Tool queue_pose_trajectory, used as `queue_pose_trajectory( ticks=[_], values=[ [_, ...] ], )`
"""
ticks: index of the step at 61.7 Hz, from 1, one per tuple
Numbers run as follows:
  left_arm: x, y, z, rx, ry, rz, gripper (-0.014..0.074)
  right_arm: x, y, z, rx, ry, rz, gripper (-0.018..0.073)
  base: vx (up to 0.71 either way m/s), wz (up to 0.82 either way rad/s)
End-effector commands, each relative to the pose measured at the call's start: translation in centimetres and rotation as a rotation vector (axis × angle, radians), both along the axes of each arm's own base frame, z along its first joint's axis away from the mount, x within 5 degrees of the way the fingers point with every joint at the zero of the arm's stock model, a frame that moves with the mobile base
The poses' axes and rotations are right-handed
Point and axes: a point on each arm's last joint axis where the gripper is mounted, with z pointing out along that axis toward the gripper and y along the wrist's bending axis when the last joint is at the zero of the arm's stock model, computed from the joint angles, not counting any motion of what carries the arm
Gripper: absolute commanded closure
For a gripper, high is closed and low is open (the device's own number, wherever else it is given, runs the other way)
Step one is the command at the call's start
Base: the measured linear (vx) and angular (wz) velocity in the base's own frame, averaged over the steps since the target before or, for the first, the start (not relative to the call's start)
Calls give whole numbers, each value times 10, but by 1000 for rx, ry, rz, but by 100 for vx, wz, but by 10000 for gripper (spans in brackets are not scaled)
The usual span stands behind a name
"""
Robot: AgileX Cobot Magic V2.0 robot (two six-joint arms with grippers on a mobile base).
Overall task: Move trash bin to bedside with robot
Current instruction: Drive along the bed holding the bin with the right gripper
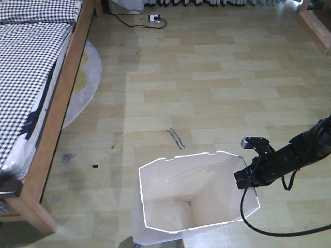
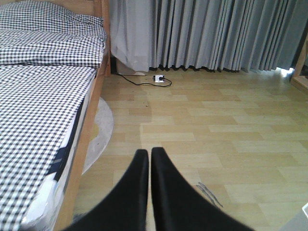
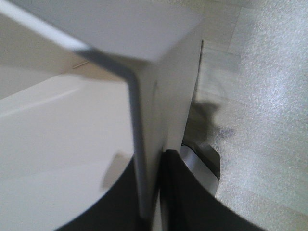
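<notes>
The tall white trash bin [image 1: 176, 196] is held above the wood floor at the bottom centre of the front view, its cream inside showing. My right gripper [image 1: 243, 176], on the black cabled arm, is shut on the bin's right rim. In the right wrist view the thin wall [image 3: 144, 120] runs between the fingers of that gripper [image 3: 156, 192], one inside and one outside. The bed [image 1: 31, 62], with checked bedding and a wooden frame, lies along the left, apart from the bin. My left gripper [image 2: 149, 155] is shut on nothing and faces the floor beside the bed [image 2: 38, 96].
A round grey rug [image 1: 85, 77] pokes out from under the bed. A power strip with a black cable [image 1: 154, 19] lies by the grey curtains [image 2: 216, 33]. A wooden furniture edge [image 1: 315, 28] sits at the top right. Dark scuff marks [image 1: 176, 138] streak the floor.
</notes>
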Motion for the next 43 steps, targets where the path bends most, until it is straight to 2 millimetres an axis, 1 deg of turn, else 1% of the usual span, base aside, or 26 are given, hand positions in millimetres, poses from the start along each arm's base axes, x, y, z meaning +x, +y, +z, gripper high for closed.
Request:
queue_pose_trajectory(
  ticks=[1,20,43],
  values=[
    [1,0,1,-11,-64,-3,602,8,13,33,186,-23,2,564,23,-10],
    [1,0,1,-11,-64,-3,602,8,13,33,186,-23,2,564,24,-6],
    [1,0,1,-11,-64,-3,602,8,13,33,186,-23,2,564,25,3]
  ],
)
